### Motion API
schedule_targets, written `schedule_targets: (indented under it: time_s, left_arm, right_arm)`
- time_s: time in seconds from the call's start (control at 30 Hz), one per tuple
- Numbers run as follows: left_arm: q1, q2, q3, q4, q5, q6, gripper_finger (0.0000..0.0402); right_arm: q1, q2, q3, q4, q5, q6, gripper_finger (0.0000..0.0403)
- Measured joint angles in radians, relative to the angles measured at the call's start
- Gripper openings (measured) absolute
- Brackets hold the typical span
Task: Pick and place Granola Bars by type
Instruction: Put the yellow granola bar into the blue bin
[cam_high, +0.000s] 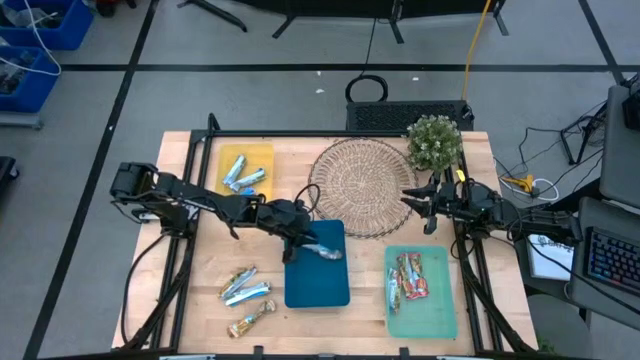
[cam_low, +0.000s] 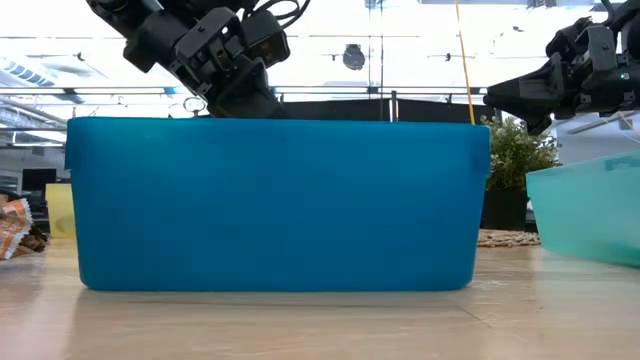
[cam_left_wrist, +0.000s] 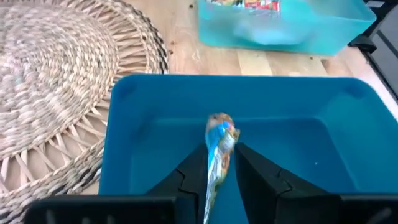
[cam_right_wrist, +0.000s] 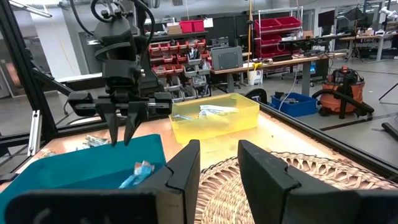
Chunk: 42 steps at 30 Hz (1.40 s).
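The left gripper (cam_left_wrist: 217, 171) hangs over the blue tray (cam_high: 317, 285) at the middle of the desk (cam_high: 300, 160), its jaws slightly open and empty above a blue-and-silver granola bar (cam_left_wrist: 217, 149). In the left wrist view the bar's long axis runs straight out from between the jaws, its far end pointing forward over the tray floor, so the bar lies inside the tray's walls and has already been let go. From the right wrist view the same bar (cam_right_wrist: 137, 173) seems to sit low in the tray beneath the dark fingers (cam_right_wrist: 121, 124), but whether it already touches the floor I cannot tell.

The sorting looks partly done. The yellow tray (cam_high: 262, 152) at the far left holds other blue-and-silver bars (cam_high: 243, 176); the teal tray (cam_high: 440, 310) at the near right holds red bars (cam_high: 410, 277). Three loose bars (cam_high: 243, 293), tan and silver, lie on the bare wood just beside the blue tray's left wall, well nearer to the left arm than to the right.

The right gripper (cam_right_wrist: 217, 165) waits over the woven mat (cam_high: 360, 180), jaws moderately apart and holding nothing, pointed toward the yellow tray.

A potted plant (cam_high: 434, 142) stands at the far right corner.
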Motion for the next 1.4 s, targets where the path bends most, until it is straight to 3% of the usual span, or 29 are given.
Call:
schedule_targets:
  time_s: [0.1,0.37,0.47,0.57,0.73,1.0,1.1,1.4]
  left_arm:
    - [0.000,-0.002,0.000,0.014,0.027,0.004,0.0086]
    - [-0.024,-0.149,-0.001,0.009,0.248,-0.041,0.0087]
    - [-0.069,-0.222,0.000,-0.053,0.345,-0.058,0.0088]
    - [-0.127,-0.276,0.000,-0.160,0.370,-0.137,0.0088]
    - [-0.252,-0.335,0.000,-0.358,0.182,-0.363,0.0088]
    - [-0.430,-0.304,0.000,-0.554,-0.103,-0.720,0.0088]
    - [-0.461,-0.289,0.000,-0.585,-0.150,-0.790,0.0088]
    - [-0.467,-0.260,0.000,-0.663,-0.157,-0.887,0.0088]
  right_arm:
    - [0.000,0.000,0.000,0.000,0.000,0.000,0.0100]
    - [0.000,0.000,0.000,-0.001,0.000,0.000,0.0100]
    - [0.000,0.000,0.000,-0.001,0.000,0.000,0.0100]
    - [0.000,0.000,0.000,0.000,0.000,0.000,0.0100]
    - [0.000,0.001,0.000,-0.001,0.000,0.000,0.0100]
    - [0.000,0.001,0.000,0.000,0.000,0.000,0.0100]
    - [0.000,0.001,0.000,0.000,0.000,0.000,0.0100]
    - [0.000,0.001,0.000,0.000,0.000,0.000,0.0100]
